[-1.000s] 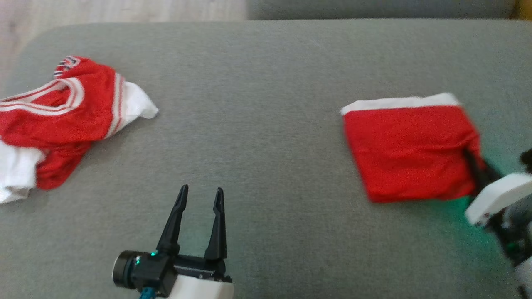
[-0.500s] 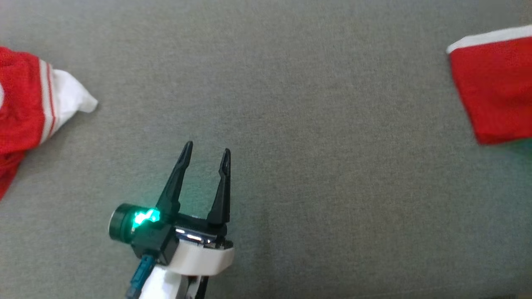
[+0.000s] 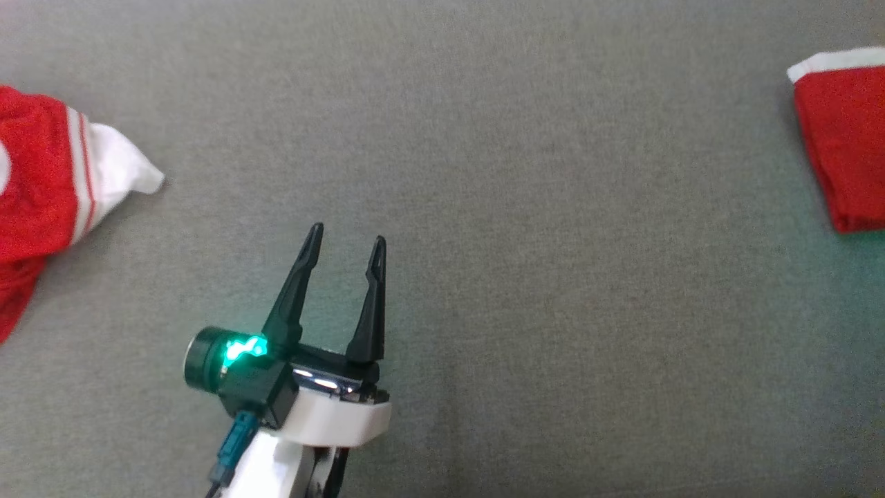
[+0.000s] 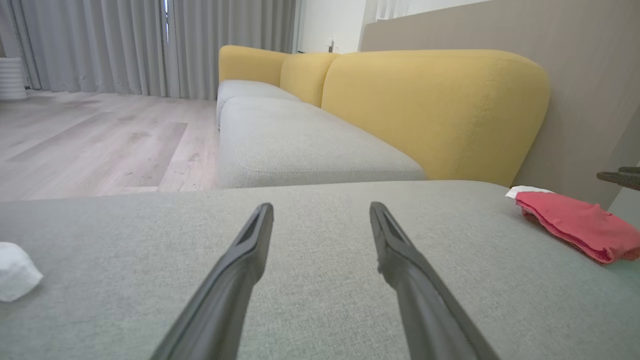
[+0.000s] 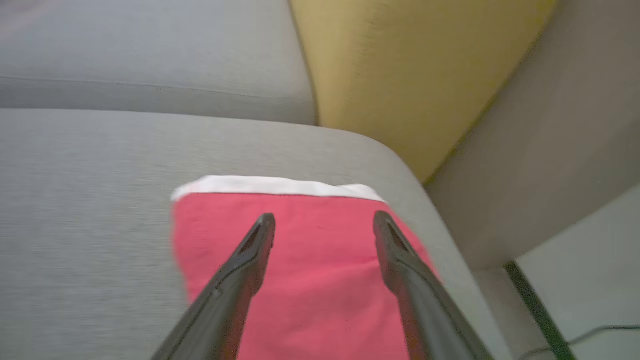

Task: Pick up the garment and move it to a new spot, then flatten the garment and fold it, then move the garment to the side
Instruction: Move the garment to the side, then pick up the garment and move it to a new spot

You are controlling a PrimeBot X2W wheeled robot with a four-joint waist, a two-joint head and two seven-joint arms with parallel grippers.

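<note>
The garment point(image 3: 843, 138) is red with a white band, folded into a flat square at the right end of the grey cushion point(image 3: 553, 207). It also shows low in the left wrist view as the folded garment point(image 4: 575, 225). My right gripper point(image 5: 324, 215) is open, its fingers spread over the red garment point(image 5: 320, 300) and pinching nothing. My left gripper point(image 3: 348, 234) stands open over bare cushion, far left of the garment. In its own wrist view the left gripper point(image 4: 321, 206) has nothing between its fingers.
A crumpled pile of red and white clothes point(image 3: 34, 180) lies at the cushion's left end. A yellow sofa back point(image 4: 430, 110) and a beige wall point(image 5: 550, 150) rise behind the garment. The cushion's rounded edge point(image 5: 440, 240) drops off just right of it.
My right gripper was shut on the folded garment's near corner; now it is open and the garment lies free. The head camera has moved down closer to the cushion. My left gripper stays open.
</note>
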